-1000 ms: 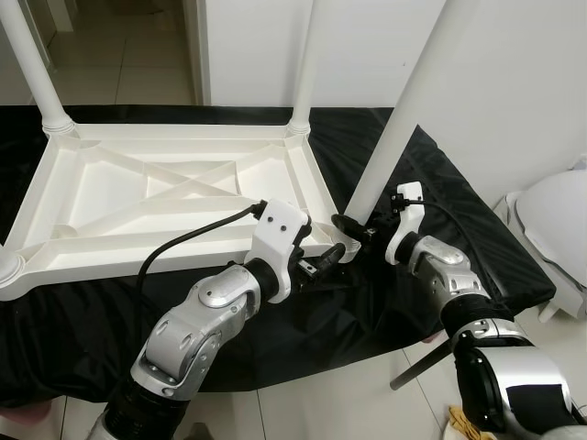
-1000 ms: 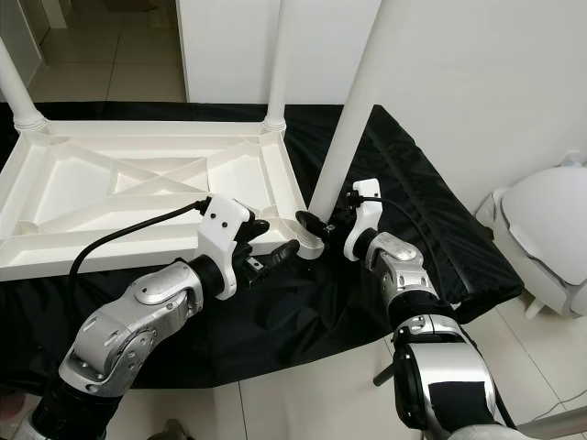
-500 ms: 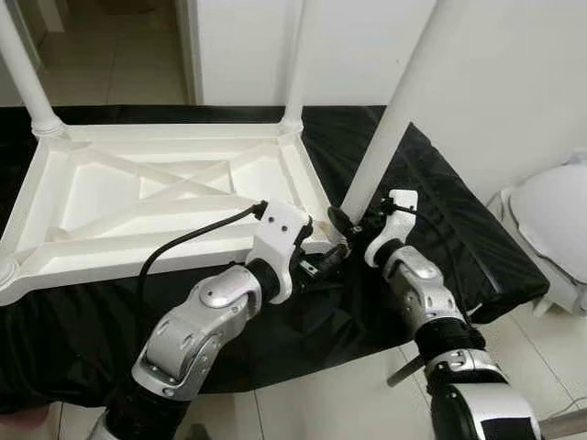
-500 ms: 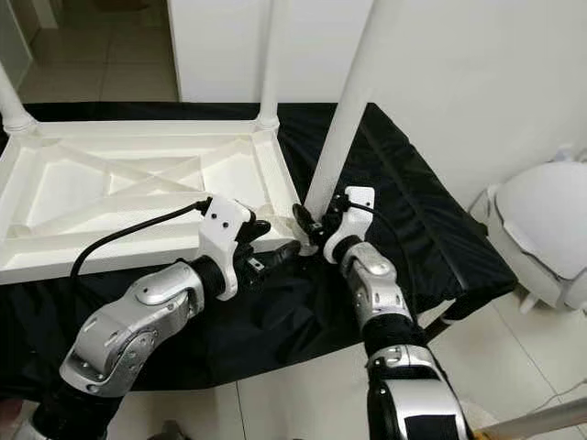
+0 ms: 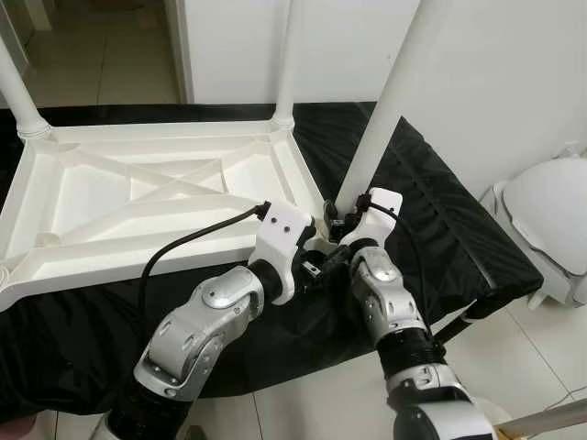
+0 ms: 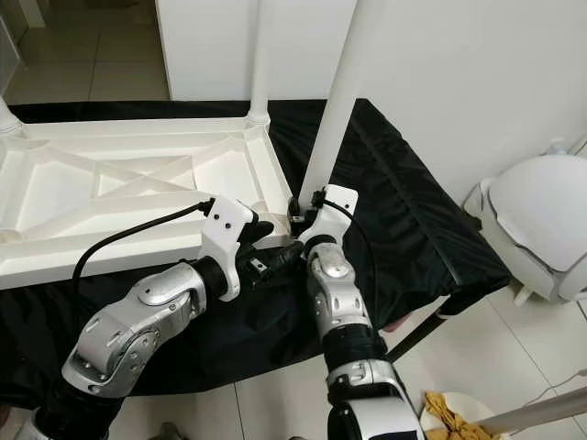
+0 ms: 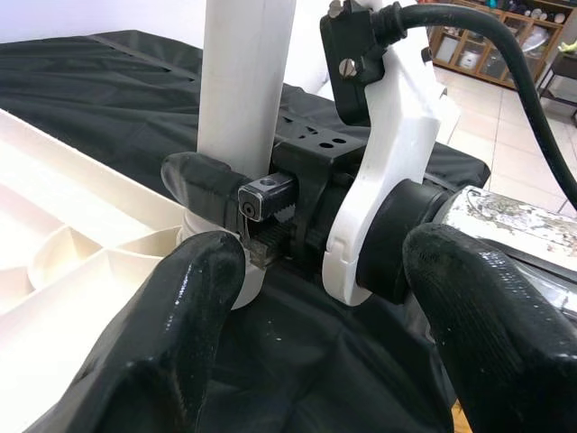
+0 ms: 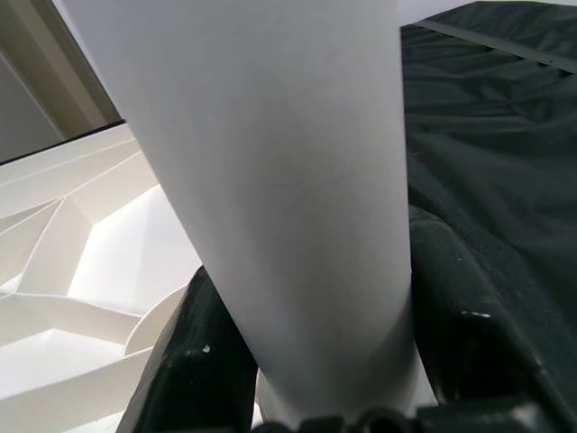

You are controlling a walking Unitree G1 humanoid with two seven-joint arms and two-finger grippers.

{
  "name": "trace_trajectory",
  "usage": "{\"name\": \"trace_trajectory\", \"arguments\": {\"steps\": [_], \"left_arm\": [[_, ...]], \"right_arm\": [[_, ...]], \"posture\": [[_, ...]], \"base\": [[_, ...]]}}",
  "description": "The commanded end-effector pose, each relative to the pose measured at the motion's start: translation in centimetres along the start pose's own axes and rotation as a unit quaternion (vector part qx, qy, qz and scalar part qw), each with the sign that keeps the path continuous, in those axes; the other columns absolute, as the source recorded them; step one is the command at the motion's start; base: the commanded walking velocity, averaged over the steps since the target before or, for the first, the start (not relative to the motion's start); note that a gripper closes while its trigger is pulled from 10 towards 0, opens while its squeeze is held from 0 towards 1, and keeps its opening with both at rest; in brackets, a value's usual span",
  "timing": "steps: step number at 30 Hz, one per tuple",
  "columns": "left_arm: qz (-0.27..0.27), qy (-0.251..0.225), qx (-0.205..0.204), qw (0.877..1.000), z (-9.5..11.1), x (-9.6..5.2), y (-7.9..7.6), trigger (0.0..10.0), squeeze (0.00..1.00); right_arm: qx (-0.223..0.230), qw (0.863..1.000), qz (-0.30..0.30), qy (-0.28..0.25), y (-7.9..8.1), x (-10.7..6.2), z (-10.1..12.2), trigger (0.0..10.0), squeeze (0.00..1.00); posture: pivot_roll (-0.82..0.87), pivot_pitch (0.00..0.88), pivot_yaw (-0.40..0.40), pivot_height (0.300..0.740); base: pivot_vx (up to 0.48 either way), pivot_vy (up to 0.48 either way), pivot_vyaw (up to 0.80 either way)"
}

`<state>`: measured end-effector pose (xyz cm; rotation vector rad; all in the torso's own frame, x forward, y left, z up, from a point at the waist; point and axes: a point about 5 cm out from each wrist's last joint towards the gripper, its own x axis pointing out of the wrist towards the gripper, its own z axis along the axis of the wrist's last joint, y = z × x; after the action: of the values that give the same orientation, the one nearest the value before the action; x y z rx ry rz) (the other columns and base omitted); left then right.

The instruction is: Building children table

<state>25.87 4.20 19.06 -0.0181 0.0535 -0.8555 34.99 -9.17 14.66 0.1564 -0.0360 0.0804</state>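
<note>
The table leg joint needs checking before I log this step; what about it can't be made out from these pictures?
- Left eye view: the right gripper and left gripper cover the socket where the table leg meets the tabletop.
- Right wrist view: the leg blocks the seating.
- Both eye views: the leg's top is cut off.

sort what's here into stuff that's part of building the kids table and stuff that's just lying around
Part of the job:
- upturned white tabletop
- near-corner table leg, gripped low down by the right claw
- far-corner leg, already standing
- left claw, open beside the near corner

Just lying about:
- black cloth under the table
- white lidded bin
- yellow rag on the floor
</note>
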Motion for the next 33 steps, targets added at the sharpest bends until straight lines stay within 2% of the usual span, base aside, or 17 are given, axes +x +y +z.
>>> {"name": "trace_trajectory", "arguments": {"steps": [1, 9, 10, 14, 15, 17, 18, 25, 29, 30, 32, 33], "left_arm": [[-0.035, 0.005, 0.001, 0.999, -0.1, 0.2, -0.5, 10.0, 0.0], [-0.033, 0.008, 0.001, 0.999, -0.3, 0.0, -0.5, 10.0, 0.0], [-0.034, 0.008, 0.001, 0.999, -0.3, 0.0, -0.6, 10.0, 0.0], [-0.036, 0.009, 0.002, 0.999, -0.4, -0.1, -0.6, 10.0, 0.0], [-0.037, 0.009, 0.003, 0.999, -0.4, -0.1, -0.6, 10.0, 0.0], [-0.037, 0.009, 0.003, 0.999, -0.4, -0.1, -0.6, 10.0, 0.0], [-0.038, 0.011, 0.004, 0.999, -0.5, -0.3, -0.6, 10.0, 0.0], [-0.039, 0.015, 0.007, 0.999, -0.6, -0.5, -0.4, 10.0, 0.0], [-0.04, 0.017, 0.011, 0.999, -0.5, -0.6, -0.3, 10.0, 0.0], [-0.042, 0.018, 0.014, 0.999, -0.5, -0.7, -0.2, 10.0, 0.0], [-0.043, 0.019, 0.016, 0.999, -0.5, -0.8, -0.2, 10.0, 0.0], [-0.043, 0.019, 0.016, 0.999, -0.5, -0.8, -0.2, 10.0, 0.0]], "right_arm": [[0.006, 1.0, -0.008, 0.02, -0.1, -0.3, -0.8, 0.0, 0.0], [-0.001, 1.0, -0.007, 0.029, -0.3, -0.8, -0.8, 0.0, 0.0], [-0.006, 0.999, -0.013, 0.033, -0.4, -0.9, -0.8, 10.0, 0.0], [-0.007, 0.999, -0.023, 0.041, -0.8, -1.1, -0.9, 10.0, 0.0], [-0.006, 0.999, -0.028, 0.042, -1.0, -1.2, -0.9, 10.0, 0.23], [-0.006, 0.999, -0.028, 0.042, -1.0, -1.2, -0.9, 10.0, 0.23], [-0.001, 0.999, -0.024, 0.036, -1.4, -1.4, -0.6, 10.0, 1.0], [0.006, 1.0, 0.008, 0.025, -1.7, -1.7, -0.1, 10.0, 1.0], [-0.002, 0.999, 0.043, 0.017, -2.4, -1.7, 0.5, 10.0, 1.0], [-0.011, 0.998, 0.062, 0.017, -3.0, -1.4, 0.8, 10.0, 0.25], [-0.017, 0.997, 0.075, 0.017, -3.4, -1.3, 1.0, 10.0, 0.25], [-0.019, 0.996, 0.087, 0.017, -3.9, -1.0, 1.2, 10.0, 0.0]], "posture": [[0.0, 0.035, -0.082, 0.74], [0.0, 0.03, -0.088, 0.74], [0.0, 0.028, -0.088, 0.74], [0.0, 0.024, -0.089, 0.74], [0.0, 0.025, -0.089, 0.74], [0.0, 0.025, -0.089, 0.74], [0.0, 0.022, -0.091, 0.74], [-0.01, 0.018, -0.09, 0.74], [0.0, 0.015, -0.088, 0.74], [0.0, 0.014, -0.086, 0.74], [0.0, 0.014, -0.086, 0.74], [0.0, 0.018, -0.084, 0.74]], "base": [[0.0, 0.0, 0.0], [0.0, 0.0, 0.0], [0.0, 0.0, 0.0], [0.0, 0.0, 0.0], [0.0, 0.0, 0.0], [0.0, 0.0, 0.0], [0.0, 0.0, 0.0], [0.0, 0.0, 0.0], [0.0, 0.0, 0.0], [0.0, 0.0, 0.0], [0.0, 0.0, 0.0], [0.0, 0.0, 0.0]]}}
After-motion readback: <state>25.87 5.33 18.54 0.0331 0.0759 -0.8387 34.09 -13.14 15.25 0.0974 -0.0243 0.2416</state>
